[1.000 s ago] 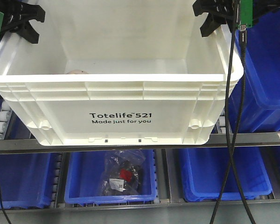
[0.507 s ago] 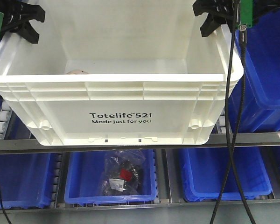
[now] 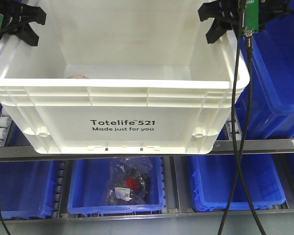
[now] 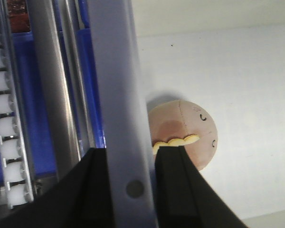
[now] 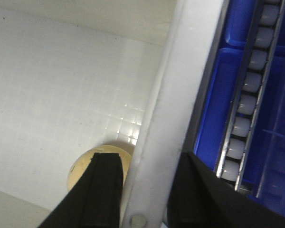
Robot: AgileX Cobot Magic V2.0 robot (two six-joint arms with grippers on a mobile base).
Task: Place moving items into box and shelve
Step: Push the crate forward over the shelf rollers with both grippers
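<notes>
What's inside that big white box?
Inside the box, a pink ball and a yellowish ball, each partly covered by the rim and a claw. Nothing else shows.

Box (image 3: 120,105): white moulded plastic, smooth, slight sheen, ribbed rim, black matt print; floor inside shows faint grid texture with glossy highlights in the right wrist view. Pink ball (image 4: 185,133): soft matt cloth, stitched seams, at 3 o'clock of box wall. Yellow ball (image 5: 85,173): matt, smooth. Blue bins (image 3: 235,183): glossy plastic. Shelf rail (image 3: 264,145): brushed grey metal. Rollers (image 4: 9,121): white plastic. Bag (image 3: 130,181): clear crinkly film.
</notes>
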